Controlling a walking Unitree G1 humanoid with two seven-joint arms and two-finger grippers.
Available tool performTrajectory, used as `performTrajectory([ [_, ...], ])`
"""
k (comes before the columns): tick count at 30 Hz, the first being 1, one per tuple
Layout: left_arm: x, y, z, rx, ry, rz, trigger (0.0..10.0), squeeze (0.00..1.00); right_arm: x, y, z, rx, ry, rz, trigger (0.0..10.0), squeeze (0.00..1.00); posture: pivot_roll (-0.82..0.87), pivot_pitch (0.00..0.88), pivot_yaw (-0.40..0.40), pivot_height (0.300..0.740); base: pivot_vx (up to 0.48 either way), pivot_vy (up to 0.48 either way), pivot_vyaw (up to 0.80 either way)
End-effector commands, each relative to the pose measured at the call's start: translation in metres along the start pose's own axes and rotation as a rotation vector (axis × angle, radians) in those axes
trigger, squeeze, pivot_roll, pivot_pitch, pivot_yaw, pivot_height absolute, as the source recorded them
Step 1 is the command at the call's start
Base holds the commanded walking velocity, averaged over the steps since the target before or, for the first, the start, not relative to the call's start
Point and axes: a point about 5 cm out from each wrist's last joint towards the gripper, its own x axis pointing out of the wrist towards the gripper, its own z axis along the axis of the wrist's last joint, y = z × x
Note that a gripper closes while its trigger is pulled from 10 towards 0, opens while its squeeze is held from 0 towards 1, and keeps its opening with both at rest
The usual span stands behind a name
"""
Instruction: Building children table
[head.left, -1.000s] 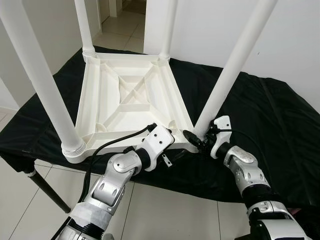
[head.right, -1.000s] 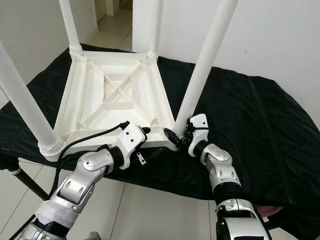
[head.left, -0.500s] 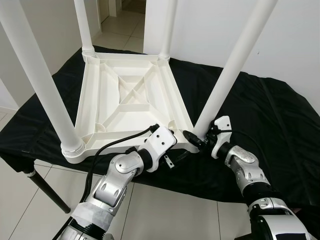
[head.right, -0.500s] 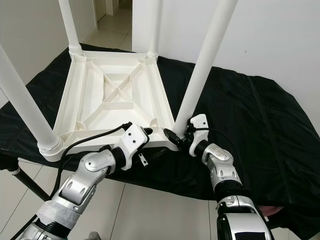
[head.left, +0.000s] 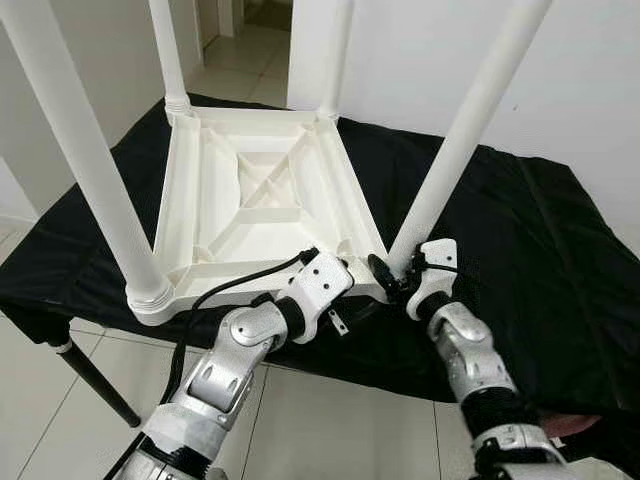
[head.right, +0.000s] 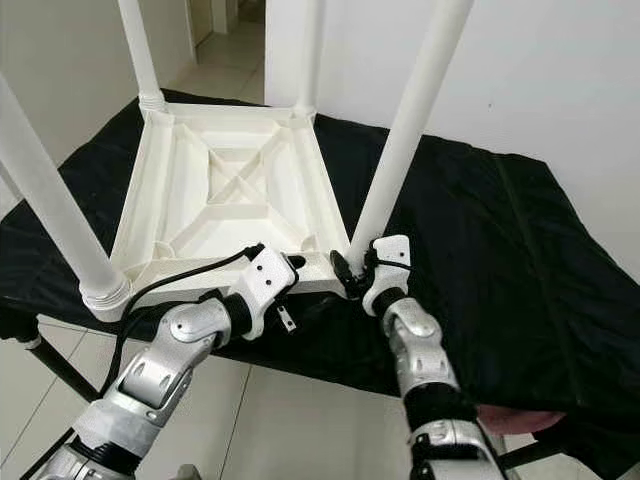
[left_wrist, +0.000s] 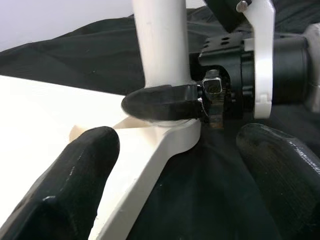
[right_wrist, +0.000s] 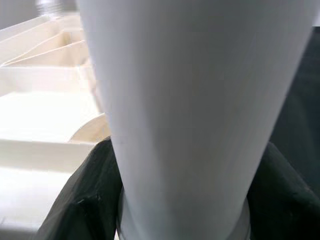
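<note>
the white children's table (head.left: 262, 205) lay upside down on a black cloth (head.left: 520, 240) that covered a stand, its ribbed underside facing up and its four legs rising from the corners. the leg in question (head.left: 455, 160) stood at the near corner on the robot's right, its long axis running up and leaning a little away to the right, out of the top of the head views. the right gripper (head.left: 395, 278) sat at the very foot of that leg, where the leg met the corner socket (left_wrist: 172, 142); the left wrist view showed one of its black fingers (left_wrist: 160, 101) wrapped across the front of the leg's base, and in the right wrist view the leg stood between the two dark fingers, so the claw looked clamped around the leg. the left gripper (left_wrist: 180, 185) was just beside it on the near edge of the tabletop, its two fingers spread apart with the socket corner between them, touching nothing that could be made out. the right arm was the one on the leg; the left lay nearest the frame. by the look of it, seating or twisting the leg would turn on its upright axis, with the frame needing to be kept from sliding on the cloth.
</note>
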Motion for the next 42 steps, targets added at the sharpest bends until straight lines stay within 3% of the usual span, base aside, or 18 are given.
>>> performTrajectory([
  [1, 0.002, 0.002, 0.000, -0.005, -0.002, -0.002, 10.0, 0.00, -0.007, -0.004, -0.011, -0.035, 0.058, -0.123, 10.0, 0.00, -0.03, 0.000, -0.056, 0.740, 0.000, 0.000, 0.00],
  [8, 0.009, 0.004, 0.003, -0.021, -0.016, -0.020, 10.0, 0.00, -0.016, 0.004, -0.012, 0.021, 0.049, -0.381, 10.0, 0.00, -0.11, 0.000, 0.005, 0.740, 0.000, 0.000, 0.00],
  [19, 0.011, 0.008, 0.004, -0.020, -0.021, -0.025, 10.0, 0.00, -0.019, 0.014, -0.008, 0.026, 0.050, -0.401, 10.0, 0.00, -0.12, 0.000, 0.020, 0.740, 0.000, 0.000, 0.00],
  [20, 0.011, 0.009, 0.004, -0.017, -0.021, -0.021, 10.0, 0.00, -0.018, 0.015, -0.006, 0.025, 0.038, -0.394, 10.0, 1.00, -0.11, 0.000, 0.020, 0.740, 0.000, 0.000, 0.00],
  [24, 0.012, 0.011, 0.005, -0.016, -0.022, -0.017, 10.0, 0.00, -0.017, 0.015, -0.005, 0.029, 0.028, -0.378, 10.0, 1.00, -0.11, 0.000, 0.020, 0.740, 0.000, 0.000, 0.00],
  [33, 0.008, 0.018, 0.005, 0.001, -0.018, 0.005, 10.0, 0.00, -0.017, 0.019, 0.007, -0.003, -0.028, -0.221, 10.0, 1.00, -0.08, 0.000, 0.017, 0.740, 0.000, 0.000, 0.00],
  [34, 0.007, 0.019, 0.006, 0.001, -0.019, 0.008, 10.0, 0.00, -0.017, 0.020, 0.009, -0.012, -0.029, -0.171, 10.0, 0.58, -0.08, 0.000, 0.013, 0.740, 0.000, 0.000, 0.00],
  [35, 0.007, 0.019, 0.006, 0.001, -0.019, 0.008, 10.0, 0.00, -0.017, 0.020, 0.009, -0.012, -0.029, -0.171, 10.0, 0.58, -0.08, 0.000, 0.013, 0.740, 0.000, 0.000, 0.00],
  [36, 0.007, 0.019, 0.006, 0.001, -0.019, 0.009, 10.0, 0.00, -0.018, 0.021, 0.010, -0.015, -0.031, -0.127, 10.0, 0.00, -0.07, 0.000, 0.014, 0.740, 0.000, 0.000, 0.00],
  [38, 0.007, 0.018, 0.005, 0.002, -0.018, 0.009, 10.0, 0.00, -0.017, 0.017, 0.018, -0.040, -0.059, 0.003, 10.0, 0.00, -0.07, 0.000, 0.014, 0.740, 0.000, 0.000, 0.00],
  [40, 0.007, 0.018, 0.005, 0.002, -0.018, 0.009, 10.0, 0.00, -0.016, 0.014, 0.021, -0.045, -0.069, 0.046, 10.0, 0.00, -0.07, 0.000, 0.014, 0.740, 0.000, 0.000, 0.00],
  [42, 0.005, 0.018, 0.005, 0.002, -0.017, 0.009, 10.0, 0.00, -0.012, 0.001, 0.025, -0.096, -0.076, 0.128, 10.0, 0.00, -0.06, 0.000, 0.012, 0.740, 0.000, 0.000, 0.00],
])
